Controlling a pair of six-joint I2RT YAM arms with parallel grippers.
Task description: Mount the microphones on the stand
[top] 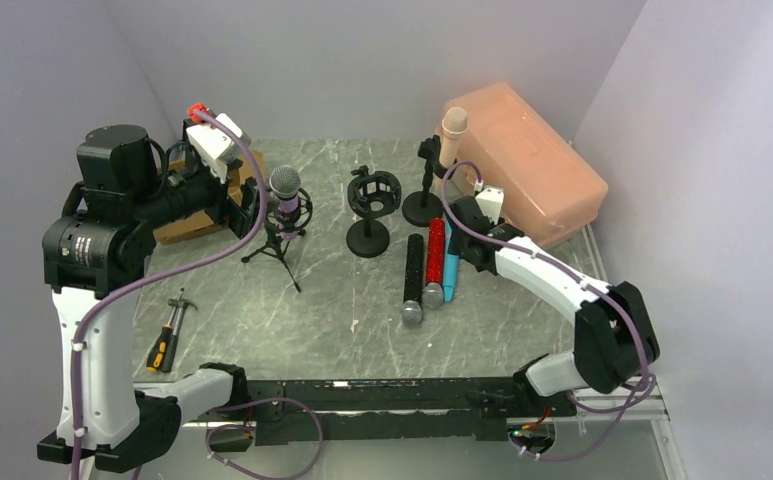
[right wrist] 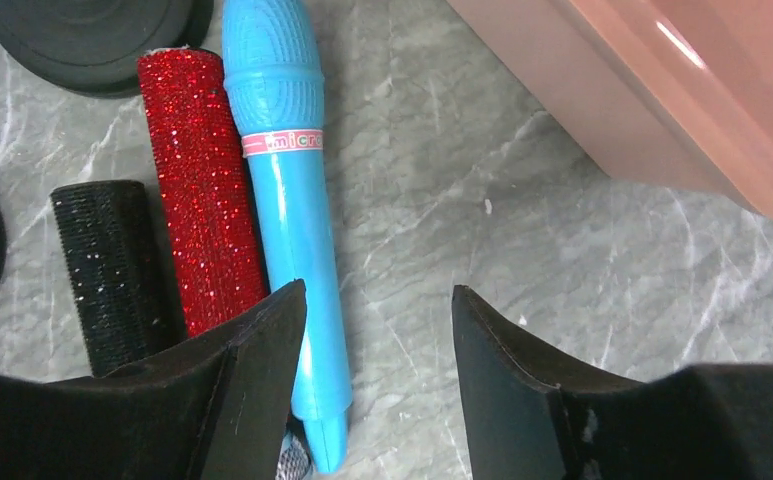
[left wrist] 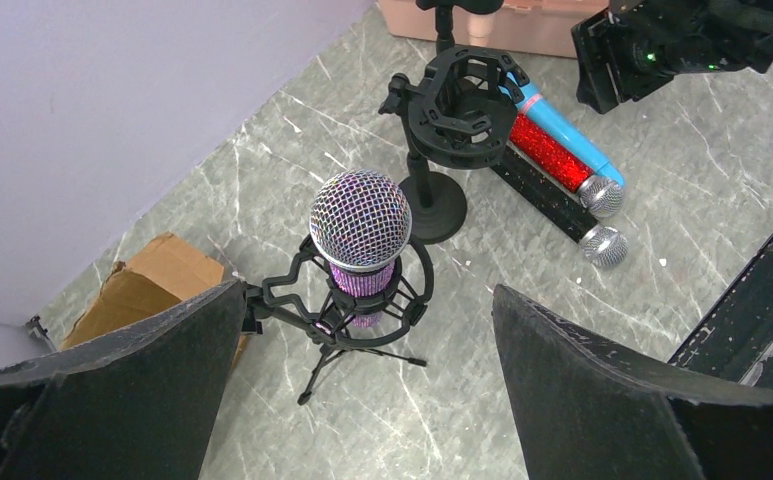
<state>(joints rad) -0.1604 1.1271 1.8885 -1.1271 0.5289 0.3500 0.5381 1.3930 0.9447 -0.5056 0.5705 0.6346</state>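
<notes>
Okay, looks like lining up on the light blue microphone (right wrist: 292, 210), lying left of centre in the right wrist view, tight against the glittery red one (right wrist: 202, 200). Right gripper (right wrist: 377, 295) about half open, gap over the tabletop (right wrist: 582, 300) just right of the blue barrel. Best to shift left, straddle only the blue, pinch mid-body, then carry to the empty stand (top: 372, 195) at centre of the top view. Left gripper (left wrist: 367, 292) spread wide, holding nothing, above the purple microphone (left wrist: 360, 235) seated in its tripod mount.
</notes>
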